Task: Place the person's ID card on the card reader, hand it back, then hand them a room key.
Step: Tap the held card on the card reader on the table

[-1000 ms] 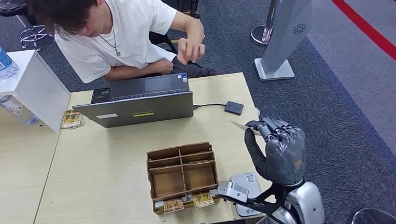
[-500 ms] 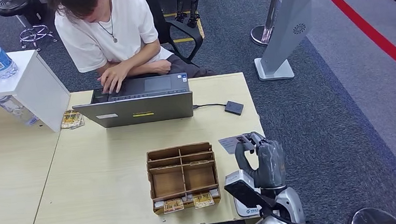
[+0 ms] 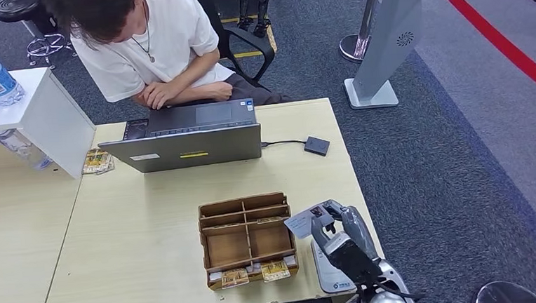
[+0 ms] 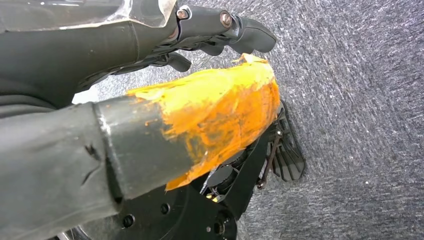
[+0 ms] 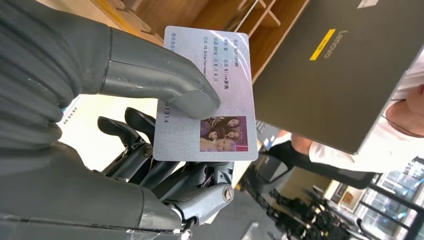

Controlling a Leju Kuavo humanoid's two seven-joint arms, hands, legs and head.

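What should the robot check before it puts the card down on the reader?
1. Card held firmly: ok, the right hand pinches it between thumb and fingers.
2. Reader within reach: ok, it lies on the table right under the hand.
3. Reader top free: cannot tell, the hand and arm cover most of it.
4. Card over the reader: not ok, it sits nearer the wooden box.
5. Person out of the way: ok, they stay behind the laptop.
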